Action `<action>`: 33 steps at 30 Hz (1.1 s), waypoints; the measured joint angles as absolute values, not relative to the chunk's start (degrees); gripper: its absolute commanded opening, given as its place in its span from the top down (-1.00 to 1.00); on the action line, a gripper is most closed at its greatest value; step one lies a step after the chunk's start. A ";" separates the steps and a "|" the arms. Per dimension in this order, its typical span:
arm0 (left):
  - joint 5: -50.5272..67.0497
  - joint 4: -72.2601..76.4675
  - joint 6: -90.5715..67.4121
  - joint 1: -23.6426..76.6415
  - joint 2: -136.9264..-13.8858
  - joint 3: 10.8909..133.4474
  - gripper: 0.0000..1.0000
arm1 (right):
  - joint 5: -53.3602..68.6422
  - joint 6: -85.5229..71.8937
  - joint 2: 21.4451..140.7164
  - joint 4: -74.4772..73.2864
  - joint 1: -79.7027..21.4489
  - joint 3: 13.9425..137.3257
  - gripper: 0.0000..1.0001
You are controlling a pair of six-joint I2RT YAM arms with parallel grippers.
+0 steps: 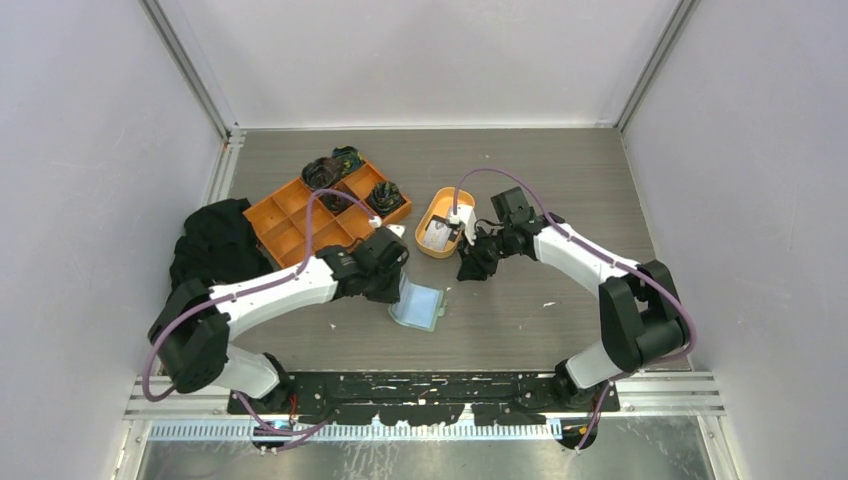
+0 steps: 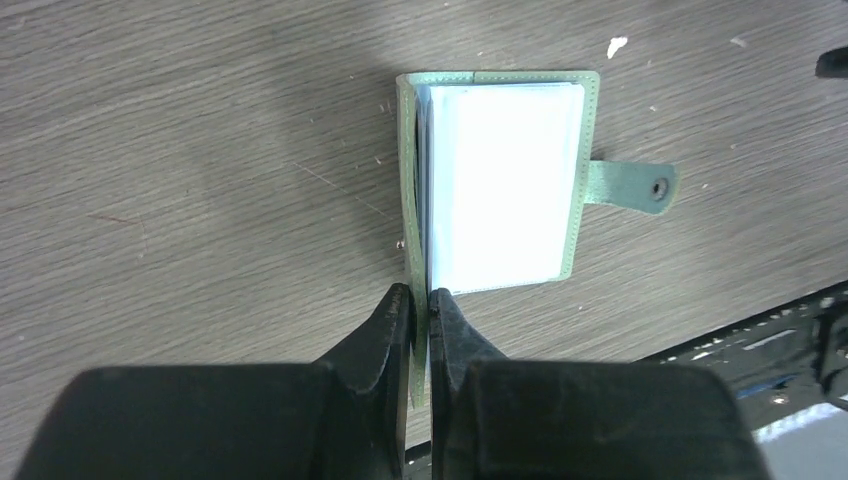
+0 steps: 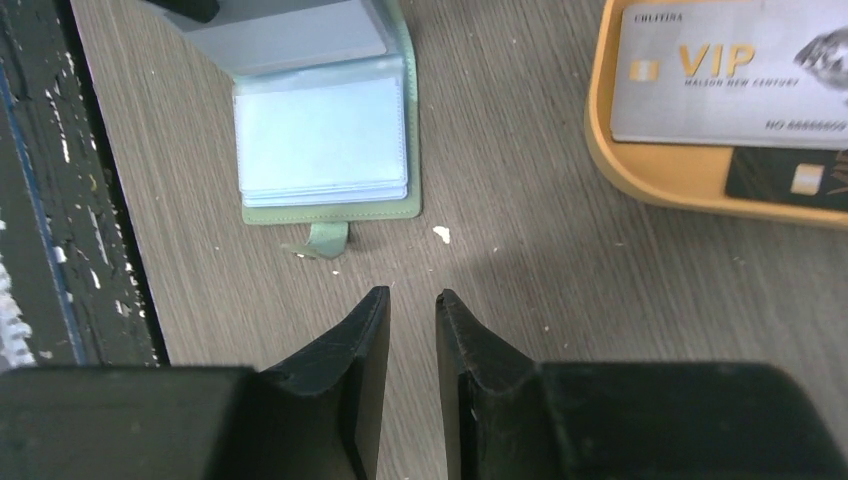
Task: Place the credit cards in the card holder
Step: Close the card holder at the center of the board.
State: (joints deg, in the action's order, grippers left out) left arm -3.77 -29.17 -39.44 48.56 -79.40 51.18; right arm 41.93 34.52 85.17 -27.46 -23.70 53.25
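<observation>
The sage-green card holder (image 1: 418,305) lies open on the table, its glossy pockets up and its tab pointing away from the left arm. My left gripper (image 1: 397,291) is shut on the holder's raised cover flap; in the left wrist view the gripper (image 2: 421,295) pinches the green edge beside the pockets (image 2: 500,180). A silver VIP credit card (image 3: 730,85) and a dark card (image 3: 790,178) lie in the oval orange dish (image 3: 690,185). My right gripper (image 1: 468,270) hangs empty over bare table between holder (image 3: 325,140) and dish, its jaws a narrow gap apart (image 3: 412,295).
An orange compartment tray (image 1: 300,215) with dark bundles stands at the back left. A black cloth (image 1: 215,245) lies at the left edge. The oval dish (image 1: 432,205) sits just behind the right gripper. The black base rail (image 1: 430,385) runs along the near edge.
</observation>
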 measured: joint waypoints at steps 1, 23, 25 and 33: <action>-4.78 -30.72 -38.89 49.41 -80.73 52.56 0.97 | 42.15 33.67 85.82 -27.53 -23.42 53.36 0.41; -5.28 -32.75 -37.52 59.42 -92.79 64.42 0.03 | 42.30 25.52 93.51 -31.05 -23.00 57.63 0.43; -3.46 -29.95 -37.95 59.40 -92.79 63.48 0.01 | 42.17 25.36 93.54 -31.40 -23.00 57.98 0.43; 5.17 -18.48 -40.32 58.13 -94.63 57.52 0.05 | 42.28 24.62 93.51 -31.75 -23.00 58.50 0.44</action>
